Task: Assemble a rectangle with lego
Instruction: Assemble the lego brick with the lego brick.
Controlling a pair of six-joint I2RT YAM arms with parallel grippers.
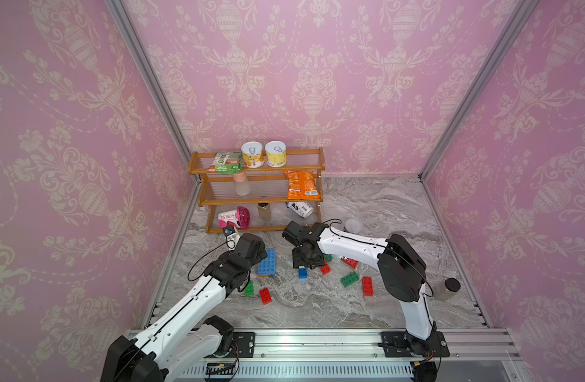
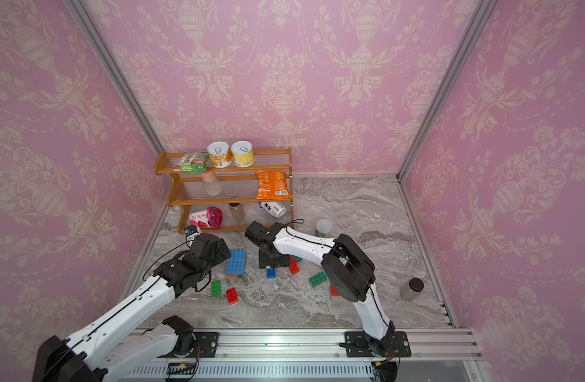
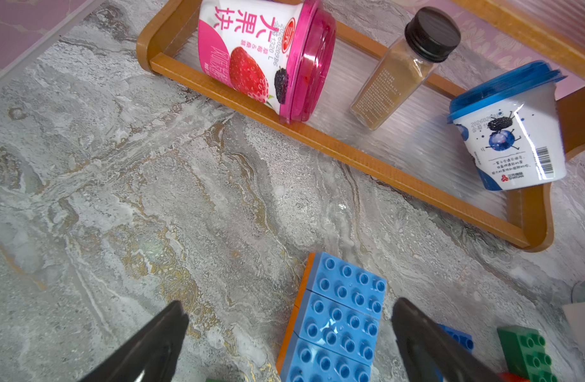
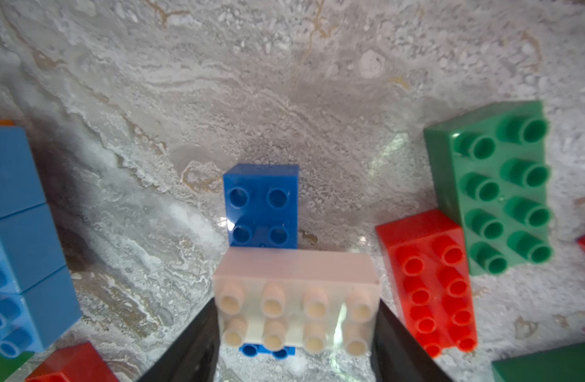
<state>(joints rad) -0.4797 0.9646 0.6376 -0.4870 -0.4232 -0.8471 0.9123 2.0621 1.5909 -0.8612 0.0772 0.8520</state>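
A flat slab of three light-blue bricks (image 1: 267,263) (image 2: 235,262) on an orange layer lies on the marble. My left gripper (image 3: 291,309) hangs open over its end (image 3: 340,314), one finger on each side and neither touching. My right gripper (image 4: 297,306) points down and is shut on a pale pink brick (image 4: 297,274), gripped by its short ends. Just beyond it sits a small dark-blue brick (image 4: 261,205) (image 1: 302,273) on the table. Blue studs show under the pale brick. In both top views the right wrist hides the pale brick.
Loose bricks lie around: red (image 4: 429,281) and green (image 4: 496,185) beside the right gripper, green (image 1: 249,288) and red (image 1: 265,295) near the left arm, green (image 1: 349,279) and red (image 1: 367,285) further right. A wooden shelf (image 1: 261,195) of groceries stands behind. A black-lidded jar (image 1: 448,288) stands at the right.
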